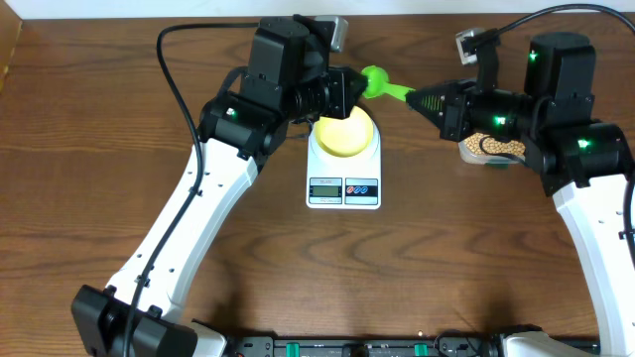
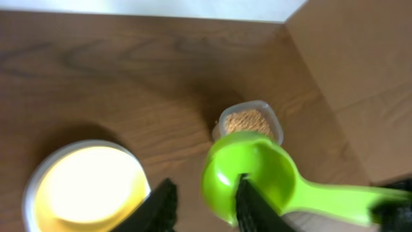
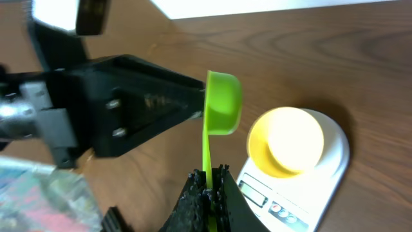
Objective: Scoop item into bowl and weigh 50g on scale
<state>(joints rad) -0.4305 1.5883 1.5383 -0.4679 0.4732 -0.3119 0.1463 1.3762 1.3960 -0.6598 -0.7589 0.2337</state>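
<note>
Bowl [image 2: 90, 187] just beside left gripper [image 2: 205, 205]

The left arm [image 1: 193, 213] rises from the table's [image 1: 79, 149] near left corner and reaches toward the far middle. Its wrist is bent so that the left gripper [image 1: 355, 87] points right, fingers parted. The right arm [image 1: 595, 238] comes up along the right edge, elbow folded. The right gripper [image 1: 417, 98] points left, facing the other, and is clamped on the handle of a green scoop [image 1: 385, 89].
</note>
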